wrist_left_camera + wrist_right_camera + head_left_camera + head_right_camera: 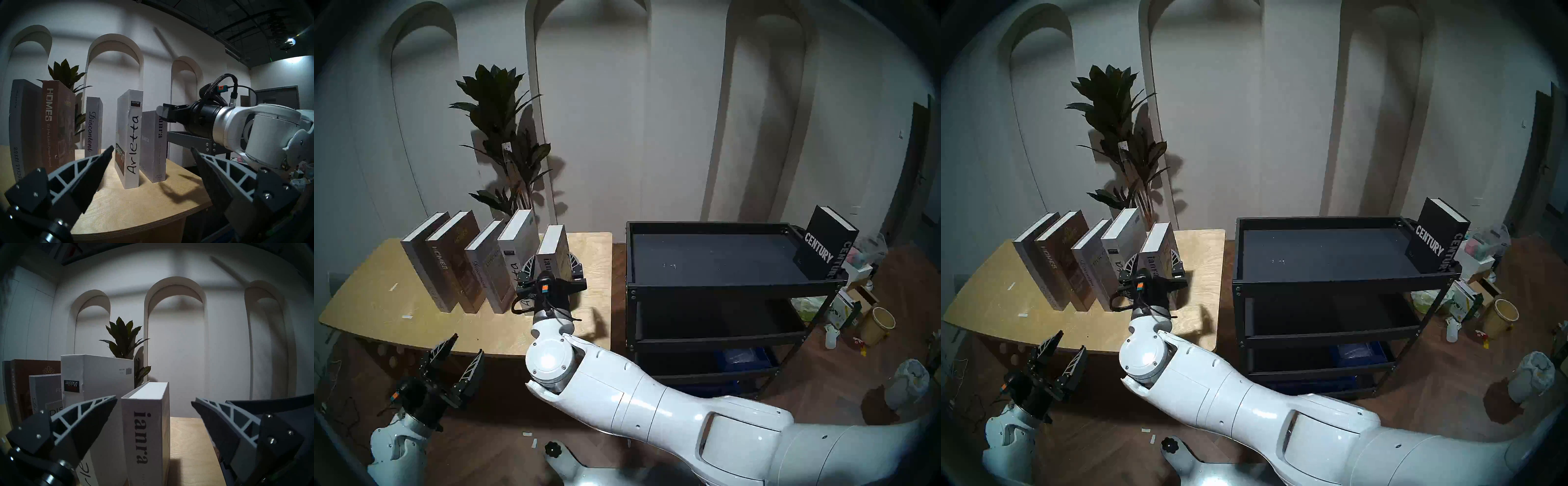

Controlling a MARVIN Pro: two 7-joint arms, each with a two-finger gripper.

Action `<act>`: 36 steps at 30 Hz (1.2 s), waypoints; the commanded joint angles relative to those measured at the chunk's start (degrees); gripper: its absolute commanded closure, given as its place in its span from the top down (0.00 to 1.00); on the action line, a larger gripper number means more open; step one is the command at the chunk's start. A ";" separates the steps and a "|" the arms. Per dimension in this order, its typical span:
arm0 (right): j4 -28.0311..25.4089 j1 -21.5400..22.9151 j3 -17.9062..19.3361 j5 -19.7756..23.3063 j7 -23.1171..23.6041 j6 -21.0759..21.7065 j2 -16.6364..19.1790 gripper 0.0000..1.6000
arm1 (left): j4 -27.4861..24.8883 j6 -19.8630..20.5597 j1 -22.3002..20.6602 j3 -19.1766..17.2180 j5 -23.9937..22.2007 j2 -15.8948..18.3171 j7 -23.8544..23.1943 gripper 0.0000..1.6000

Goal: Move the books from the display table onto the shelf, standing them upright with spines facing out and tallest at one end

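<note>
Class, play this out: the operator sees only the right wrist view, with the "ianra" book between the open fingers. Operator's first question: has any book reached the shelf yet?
Observer: Yes, one. The black "CENTURY" book stands upright at the right end of the shelf top.
Operator: How many books are left on the table?
Observer: Five stand in a row on the display table, with the "Special Issue" book farthest left, barely visible to you.
Operator: Where is the left gripper?
Observer: The left gripper is open, off the table's near edge, holding nothing.
Operator: Is my gripper closed on "ianra"?
Observer: No. From the head camera the right gripper straddles the "ianra" book with both jaws spread.
</note>
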 commanded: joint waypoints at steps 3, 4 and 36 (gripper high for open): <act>3.72 3.52 -0.33 0.62 0.94 -2.67 -4.47 1.00 | -0.89 -0.08 0.11 -0.12 -0.02 -0.03 -0.01 1.00; 4.36 3.81 -0.42 0.84 1.13 -2.84 -4.74 1.00 | -0.89 -0.08 0.11 -0.12 -0.02 -0.03 -0.01 1.00; 25.35 13.96 1.43 7.80 7.45 -7.12 -12.23 0.23 | -0.79 -0.11 0.04 -0.10 -0.04 -0.01 -0.07 1.00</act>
